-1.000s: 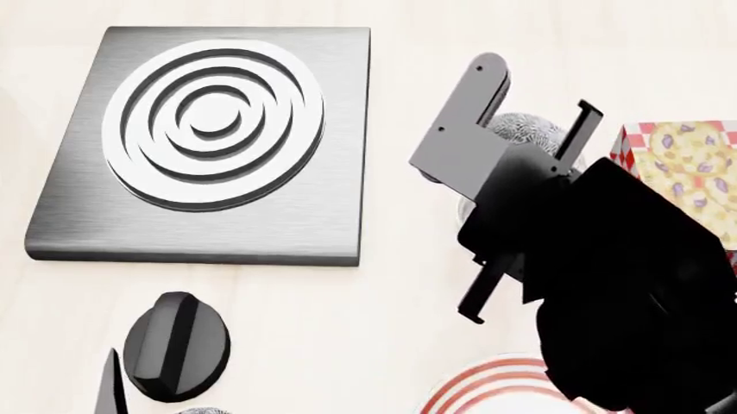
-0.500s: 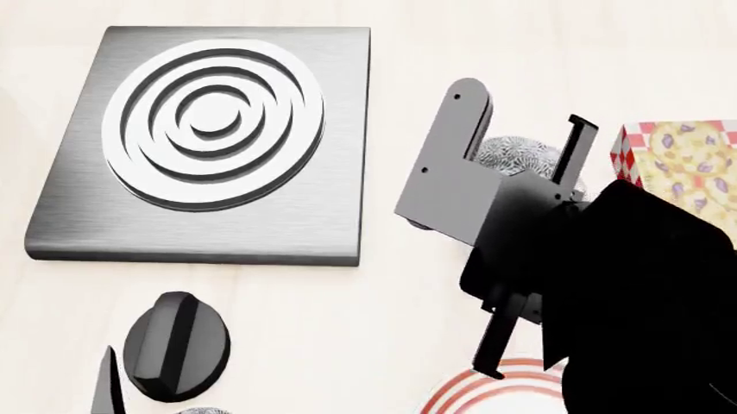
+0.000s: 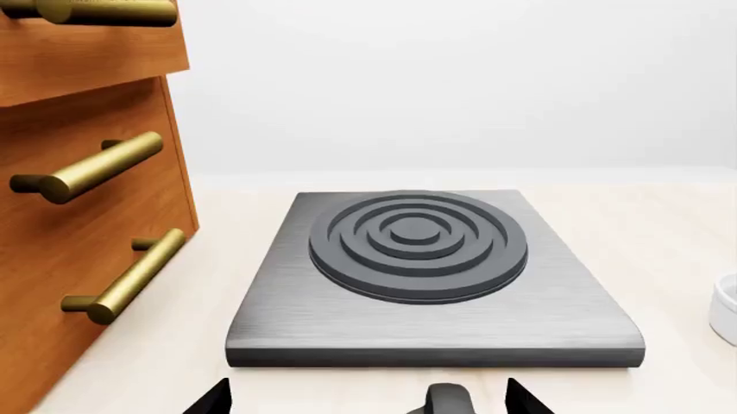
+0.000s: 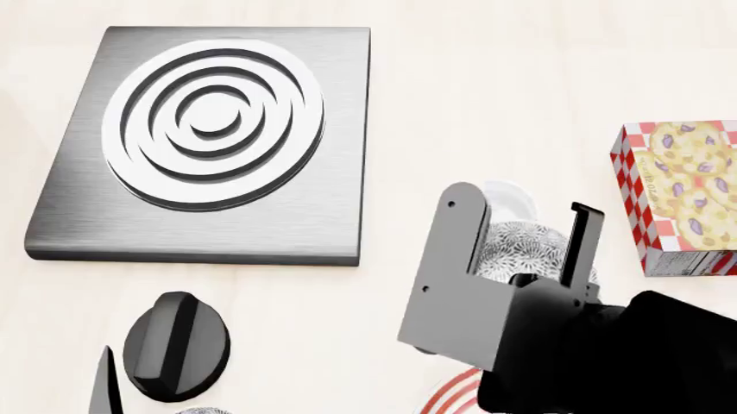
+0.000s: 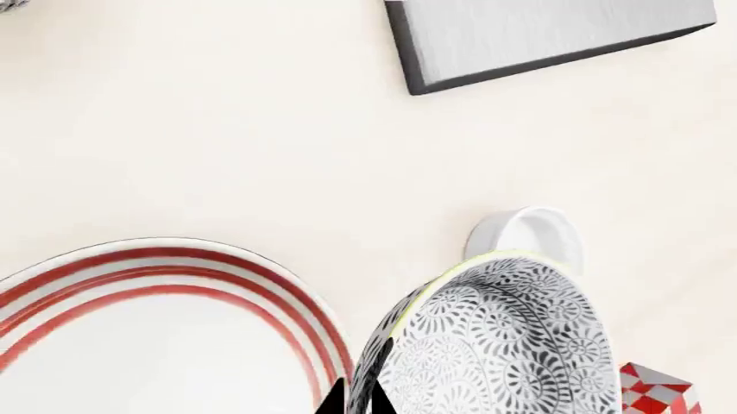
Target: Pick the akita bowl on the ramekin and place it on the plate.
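Akita bowl hangs pinched between the fingers of my right gripper, lifted clear of the ramekin, which stands alone on the pale counter just behind it in the head view. That view shows one grey part of the gripper's body on the bowl's left side and a thin dark part on its right, with the speckled wall between them.

My right wrist camera sees what the head camera mostly loses behind my arm: the plate, its red rings plain, lying just beside the bowl, whose patterned wall fills the near frame. The same view shows the ramekin apart from the bowl, and one corner of the steel burner slab. The head view catches only a sliver of the plate's red rim under my wrist.

A red-checked snack box lies at the right of the head view, well apart from the burner slab. A black knob sits near that slab's front edge.

My left wrist camera alone shows wooden drawers with brass handles beside the slab. My left gripper shows only as dark tips, spread wide and holding nothing.
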